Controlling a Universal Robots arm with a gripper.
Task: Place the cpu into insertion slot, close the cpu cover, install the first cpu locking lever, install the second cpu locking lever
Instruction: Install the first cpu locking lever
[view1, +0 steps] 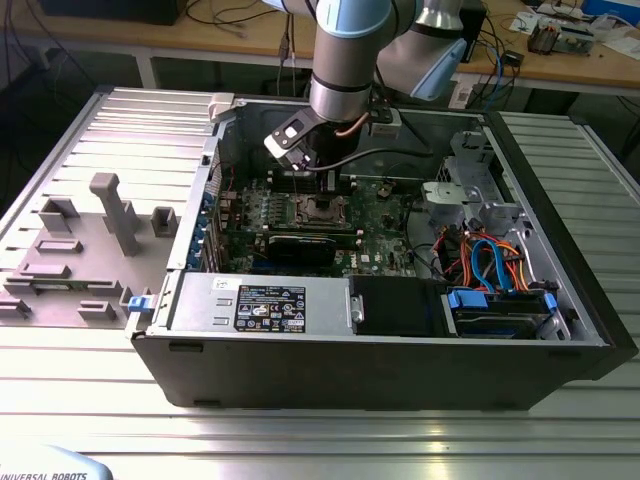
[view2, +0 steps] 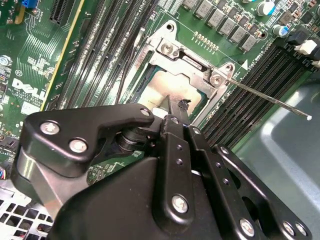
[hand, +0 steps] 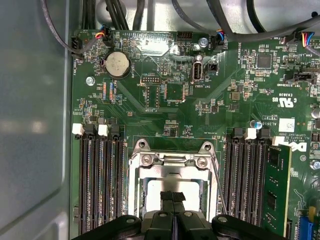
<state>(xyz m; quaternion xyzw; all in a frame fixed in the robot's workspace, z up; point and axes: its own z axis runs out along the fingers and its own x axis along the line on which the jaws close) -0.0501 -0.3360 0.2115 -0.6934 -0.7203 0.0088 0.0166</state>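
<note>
The insertion slot sits mid-board inside the open computer case. In both wrist views the silver cpu cover lies flat over the slot. The pale metal top of the cpu shows through the cover's window. My gripper hangs just over the cpu. Its black fingers are shut together with nothing between them. A thin wire locking lever runs out from one corner of the cover. Whether it is latched I cannot tell.
Long black memory slots flank the socket on both sides, and a green memory card stands in one. The grey case wall is close by. A power supply and coloured cables fill the case front.
</note>
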